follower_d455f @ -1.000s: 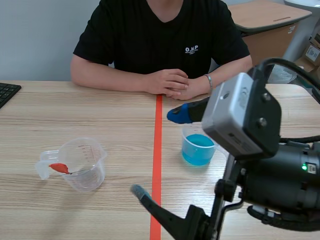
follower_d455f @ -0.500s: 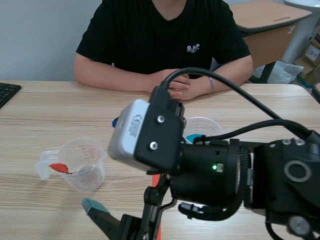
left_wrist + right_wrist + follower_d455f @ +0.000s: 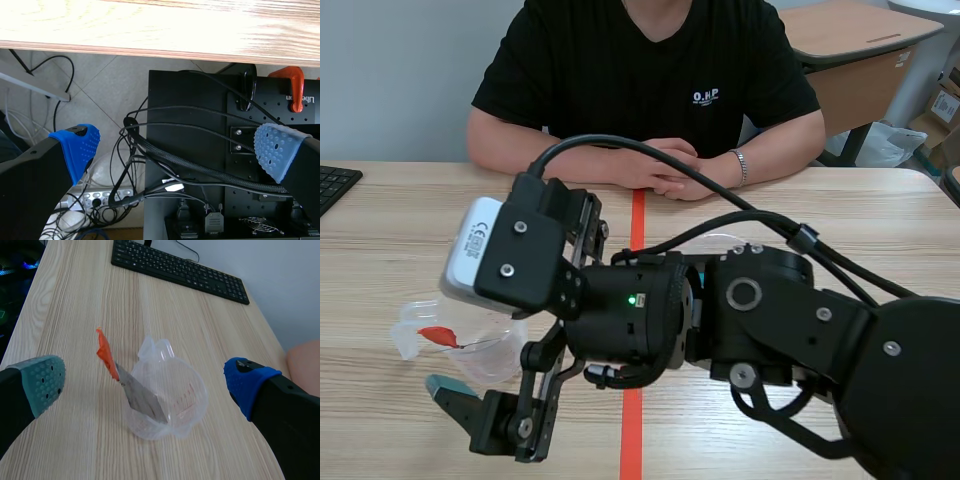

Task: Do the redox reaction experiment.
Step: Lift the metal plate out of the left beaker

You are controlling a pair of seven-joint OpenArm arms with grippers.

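Observation:
A clear measuring cup (image 3: 167,402) stands on the wooden table with a metal blade leaning in it, the blade's orange-red handle (image 3: 104,352) sticking out over the rim. My right gripper (image 3: 145,382) is open above and around the cup, the grey-green pad (image 3: 42,382) on one side and the blue pad (image 3: 247,382) on the other. In the scene view the right arm crosses the tape line and covers the upper part of the cup (image 3: 485,355). The blue-liquid cup is almost hidden behind that arm. My left gripper (image 3: 177,150) is open below the table edge, holding nothing.
A person sits across the table with hands (image 3: 665,170) clasped on it. A black keyboard (image 3: 180,270) lies beyond the cup, at the table's far left (image 3: 335,185). Under the left gripper are a black cabinet (image 3: 200,165), cables and an orange clamp (image 3: 295,90).
The right arm has swung left across the tape line, from over the blue-liquid cup to over the clear cup. It now hides the blue cup. The gripper stayed open.

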